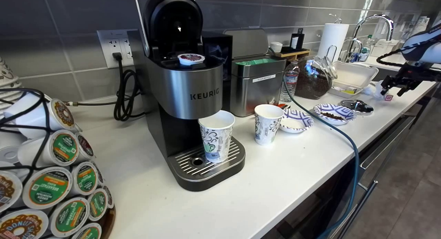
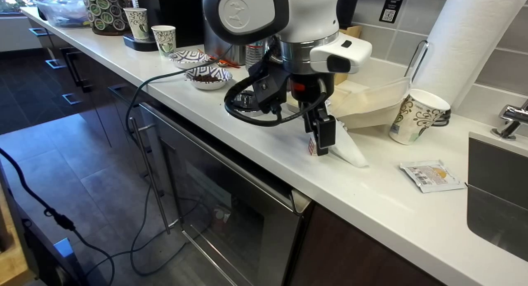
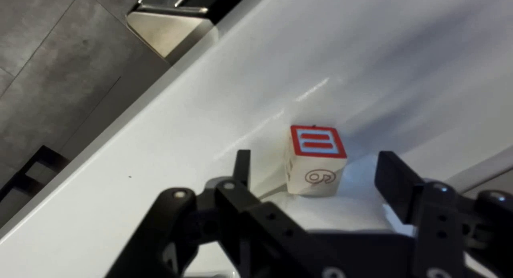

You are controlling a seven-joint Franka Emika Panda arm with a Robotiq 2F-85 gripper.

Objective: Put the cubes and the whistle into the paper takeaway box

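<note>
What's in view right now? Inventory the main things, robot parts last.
cube: 1, pale with red, on counter
takeaway box: 1, off-white, open, on counter
white item: 1, beside cube, unidentified
whistle: none identifiable
paper towels: 1 roll, white, behind box
coffee maker: 1, silver and black, on counter
pods: many, white, coloured lids, beside coffee maker
bin: 1, silver, across coffee maker from pods
single cups: 3, patterned white, two near coffee maker, one near paper towels
bowls: 2, blue-white, on counter
jar: 1, clear, dark contents, near box
water bottle: 1, clear, beside jar
packet: 1, white, beside sink
teal cable: 1, across counter
arm: 1, white, above counter
claw: 1, black, open, at cube
</note>
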